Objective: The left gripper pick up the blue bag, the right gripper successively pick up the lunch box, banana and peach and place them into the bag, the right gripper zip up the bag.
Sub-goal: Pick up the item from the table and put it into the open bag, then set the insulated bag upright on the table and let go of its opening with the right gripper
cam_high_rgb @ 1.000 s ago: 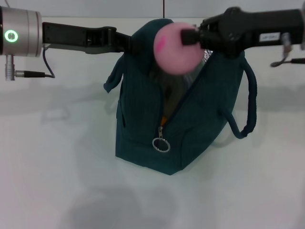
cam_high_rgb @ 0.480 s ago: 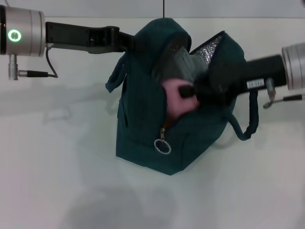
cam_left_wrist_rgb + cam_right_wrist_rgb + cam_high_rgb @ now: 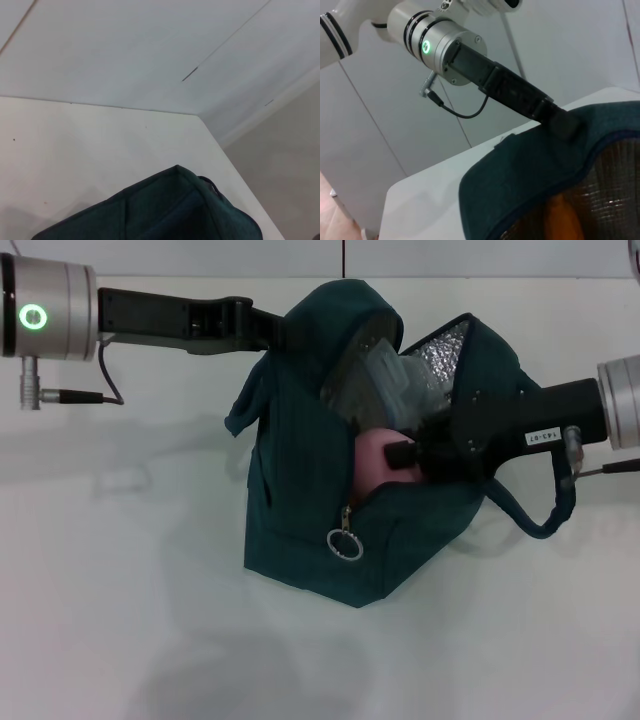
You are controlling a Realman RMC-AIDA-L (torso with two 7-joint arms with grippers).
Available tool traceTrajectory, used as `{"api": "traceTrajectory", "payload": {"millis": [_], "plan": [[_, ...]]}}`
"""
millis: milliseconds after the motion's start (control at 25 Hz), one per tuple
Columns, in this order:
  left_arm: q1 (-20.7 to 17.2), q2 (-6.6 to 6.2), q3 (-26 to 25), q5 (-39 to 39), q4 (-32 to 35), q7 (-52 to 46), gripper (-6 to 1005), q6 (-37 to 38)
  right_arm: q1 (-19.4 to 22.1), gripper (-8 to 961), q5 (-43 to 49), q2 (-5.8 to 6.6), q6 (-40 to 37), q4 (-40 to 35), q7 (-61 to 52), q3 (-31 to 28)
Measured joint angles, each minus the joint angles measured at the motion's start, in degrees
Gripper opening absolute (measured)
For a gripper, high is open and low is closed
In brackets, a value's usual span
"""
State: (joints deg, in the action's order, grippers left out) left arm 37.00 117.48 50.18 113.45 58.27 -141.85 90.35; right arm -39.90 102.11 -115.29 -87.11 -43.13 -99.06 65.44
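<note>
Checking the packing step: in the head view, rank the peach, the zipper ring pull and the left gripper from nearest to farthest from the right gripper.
1. The peach, at the right gripper's fingertips, inside the blue bag.
2. The zipper ring pull, lower down on the bag's front.
3. The left gripper, across at the bag's upper left edge.

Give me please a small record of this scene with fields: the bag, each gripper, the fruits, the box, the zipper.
bag: blue bag upright on white table, mouth open
left gripper: left gripper at the bag's top edge, holding it up
right gripper: right gripper inside the bag's mouth, shut on the peach
banana: banana orange, inside by the foil lining
lunch box: lunch box inside, partly visible
zipper: unzipped, ring pull hangs low
</note>
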Motion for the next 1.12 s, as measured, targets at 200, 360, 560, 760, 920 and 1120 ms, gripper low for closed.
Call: {"api": "traceTrajectory", "payload": {"millis": [200,360,560,760,920,1120], "plan": [[-0.3,0.09,0.0,0.0,0.0,0.1,57,0.1,0.4,159,-0.4,-0.13,1.7,1.0,-0.2,0.0],[-0.5,0.19,0.0,0.0,0.0,0.2,57,0.1,0.6,313,-0.6,-0.16,2.5,1.7,-0.4,0.0],[-0.7,0.29,0.0,0.0,-0.1,0.3,57,0.2,3.5,527,-6.9,0.01,1.7,1.5,2.3,-1.1],[-0.8,0.43,0.0,0.0,-0.8,0.9,57,0.2,9.0,675,-16.7,0.15,-7.4,1.7,12.6,-10.0],[-0.8,0.39,0.0,0.0,-1.5,1.4,57,0.2,12.3,750,-18.1,0.24,-10.7,1.7,14.8,-16.2],[-0.8,0.37,0.0,0.0,-1.6,1.6,57,0.2,20.4,782,-17.7,0.97,-6.7,1.8,20.2,-21.2]]}}
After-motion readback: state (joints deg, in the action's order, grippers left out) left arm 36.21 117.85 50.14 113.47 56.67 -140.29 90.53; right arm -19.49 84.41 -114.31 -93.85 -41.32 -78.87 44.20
